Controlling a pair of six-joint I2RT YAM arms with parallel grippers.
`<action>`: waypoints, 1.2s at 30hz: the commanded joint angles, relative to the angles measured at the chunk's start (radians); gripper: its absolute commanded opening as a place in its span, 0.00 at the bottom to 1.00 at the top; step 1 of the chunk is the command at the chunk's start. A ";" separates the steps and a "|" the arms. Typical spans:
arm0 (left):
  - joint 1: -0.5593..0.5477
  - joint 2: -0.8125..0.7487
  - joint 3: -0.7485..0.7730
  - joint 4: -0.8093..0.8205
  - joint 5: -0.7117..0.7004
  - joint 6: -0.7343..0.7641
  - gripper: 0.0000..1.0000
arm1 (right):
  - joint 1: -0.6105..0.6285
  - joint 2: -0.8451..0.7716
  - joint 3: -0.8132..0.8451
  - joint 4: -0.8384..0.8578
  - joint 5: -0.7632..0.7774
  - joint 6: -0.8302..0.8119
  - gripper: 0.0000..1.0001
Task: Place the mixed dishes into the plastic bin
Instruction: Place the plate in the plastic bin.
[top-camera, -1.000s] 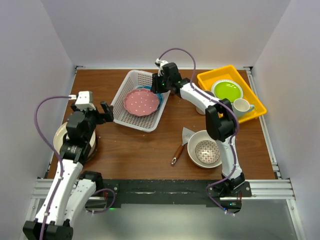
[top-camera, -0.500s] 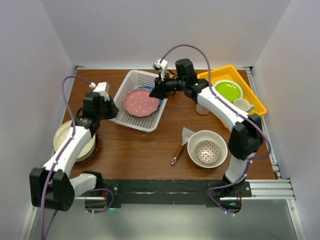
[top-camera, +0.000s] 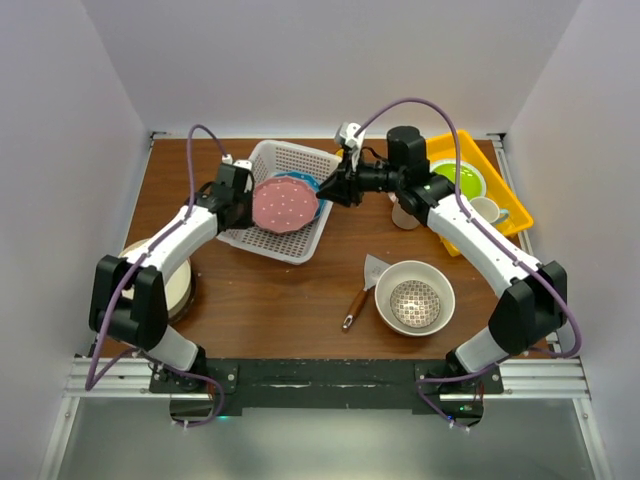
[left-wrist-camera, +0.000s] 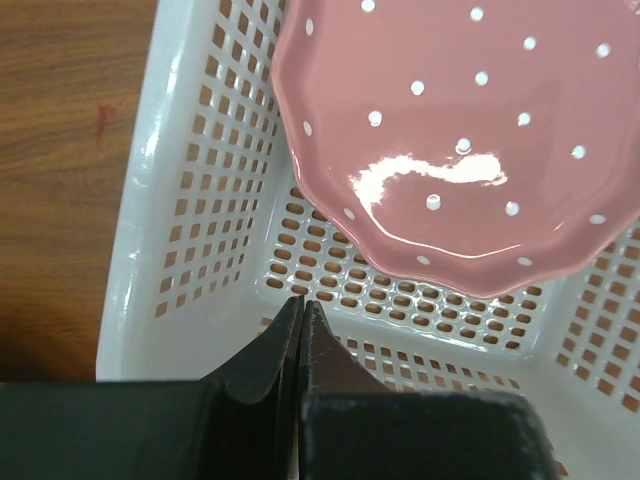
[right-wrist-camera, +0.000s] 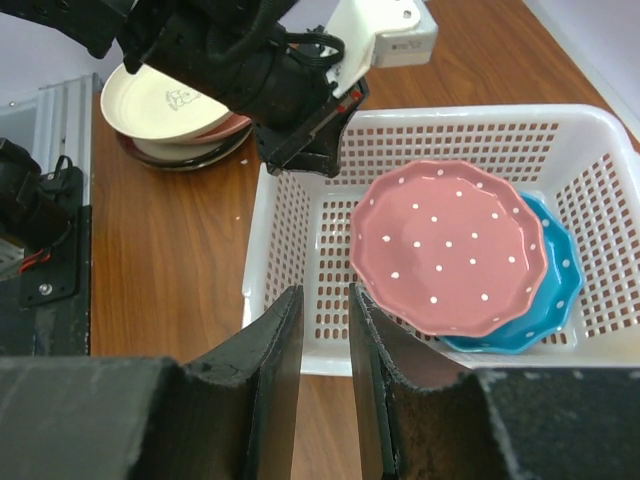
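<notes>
Basket (right-wrist-camera: 280, 215) is showing white, its walls and floor pierced in a lattice of holes; pink plate (right-wrist-camera: 448, 245) is carrying small white dots; blue plate (right-wrist-camera: 548, 300) is showing bright turquoise-blue; tray (top-camera: 497, 232) is showing solid yellow; lime-green plate (top-camera: 465, 180) is showing a pale rim; large bowl (top-camera: 388, 290) is showing cream; small bowl (top-camera: 414, 304) is showing a fine dotted pattern; spatula (top-camera: 358, 297) is showing grey metal and a brown handle; table (top-camera: 270, 300) is showing reddish-brown wood grain.
</notes>
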 joint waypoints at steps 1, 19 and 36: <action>-0.022 0.045 0.066 -0.049 -0.090 0.021 0.00 | -0.014 -0.037 -0.016 0.077 -0.050 0.022 0.29; -0.022 0.210 0.098 0.092 0.024 -0.037 0.25 | -0.063 -0.063 -0.050 0.132 -0.096 0.073 0.29; -0.022 0.184 0.131 0.127 0.081 -0.004 0.49 | -0.100 -0.077 -0.065 0.158 -0.124 0.106 0.29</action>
